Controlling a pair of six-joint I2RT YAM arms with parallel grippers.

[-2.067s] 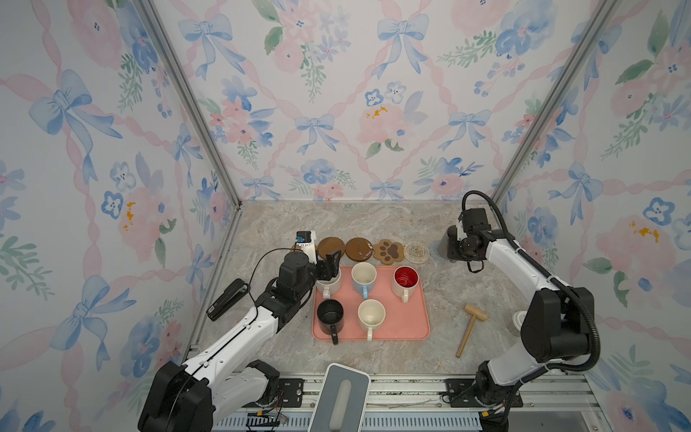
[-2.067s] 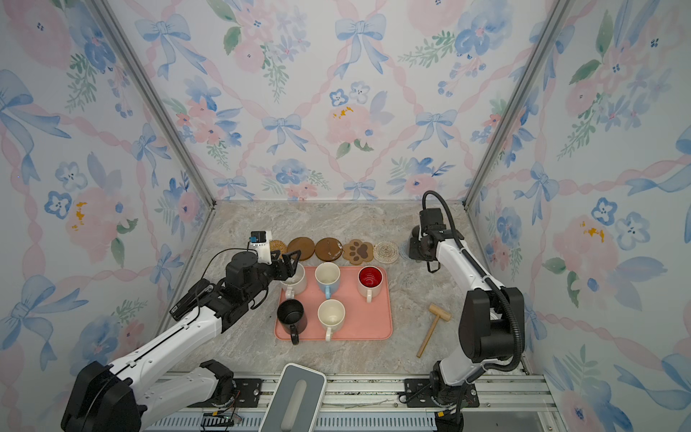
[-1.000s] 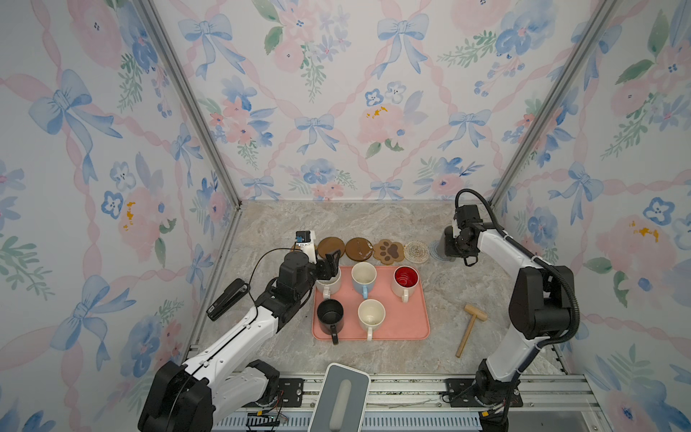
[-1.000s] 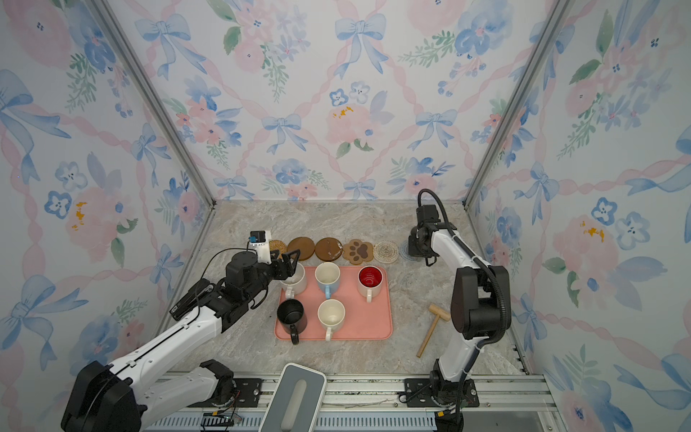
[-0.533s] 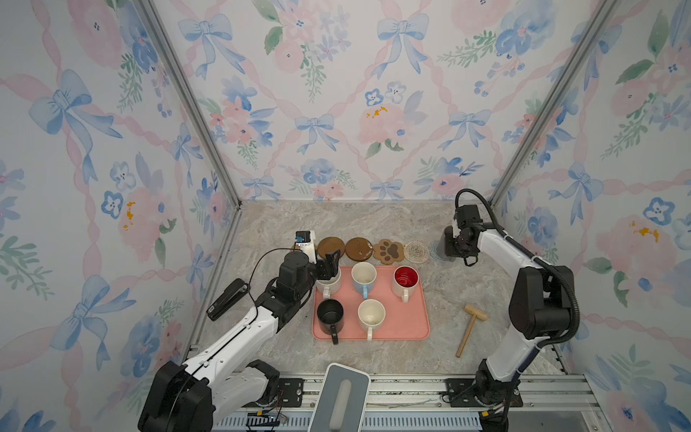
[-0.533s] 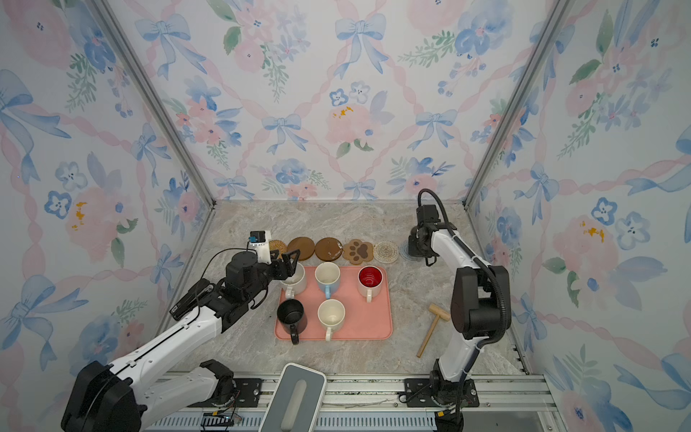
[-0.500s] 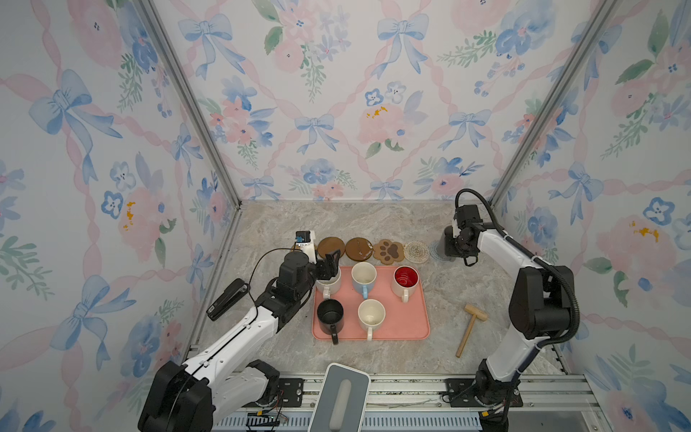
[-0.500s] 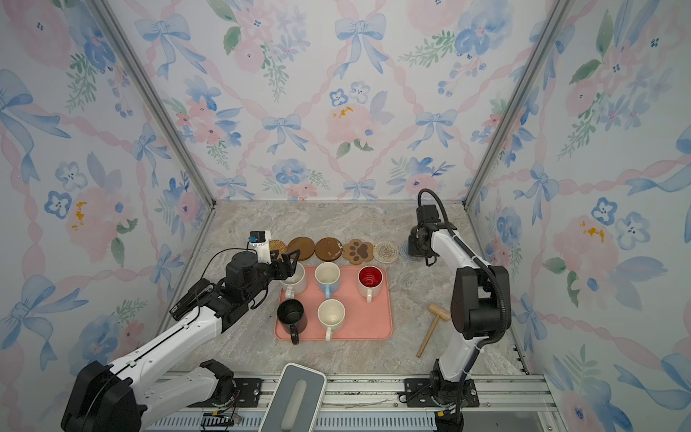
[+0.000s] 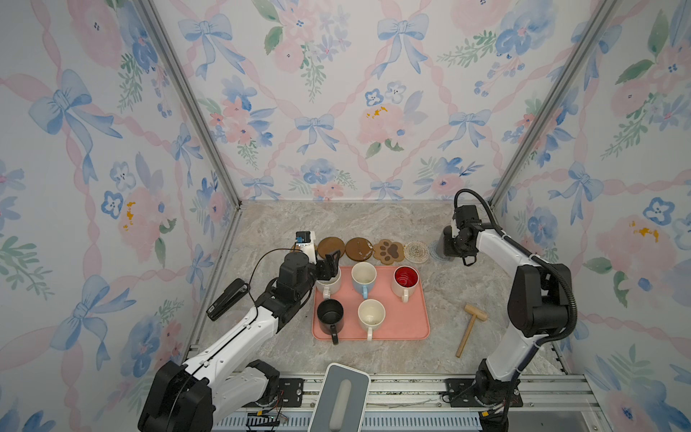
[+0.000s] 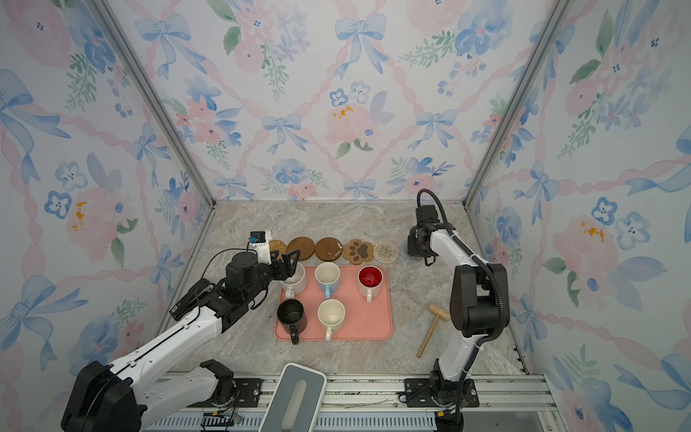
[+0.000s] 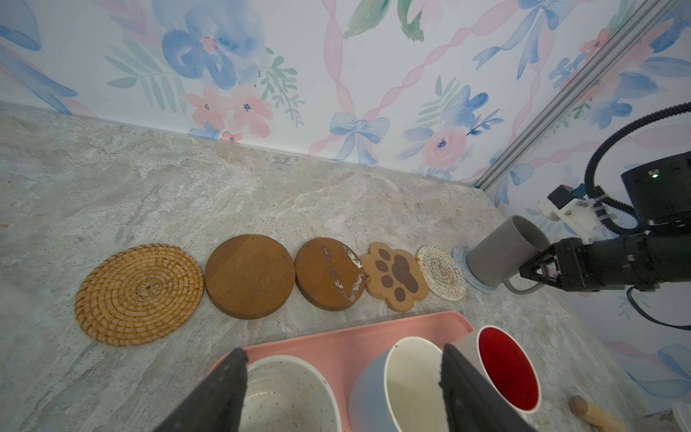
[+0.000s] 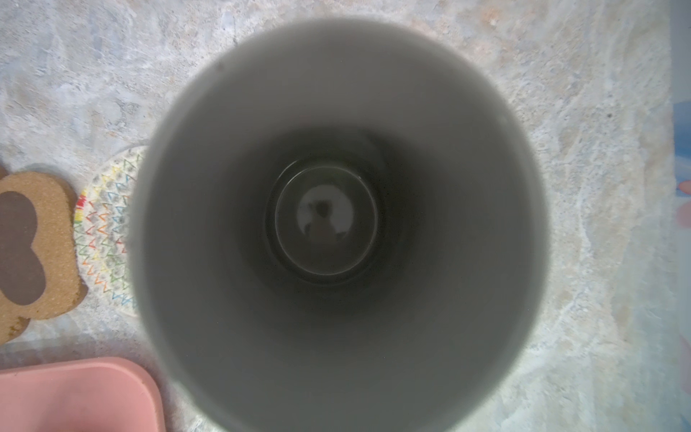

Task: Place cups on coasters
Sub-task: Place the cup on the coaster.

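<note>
Five mugs [image 9: 364, 276] on tray [image 9: 411, 321]; coaster row [image 9: 359, 248] behind; mallet [image 9: 471, 325] right of tray

White arm links [image 9: 239, 333], black joints [image 9: 538, 299], black corrugated cables [image 11: 622, 131].

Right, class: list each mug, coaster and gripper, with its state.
grey mug: tilted, empty, base at light-blue coaster
right gripper: shut on grey mug's handle
left gripper: open, over speckled cream mug
speckled cream mug: upright, on pink tray
blue mug, red-lined mug, black mug, plain cream mug: upright, empty, on tray
rattan coaster, plain brown coaster, scuffed brown coaster, paw coaster, cream woven coaster: bare
</note>
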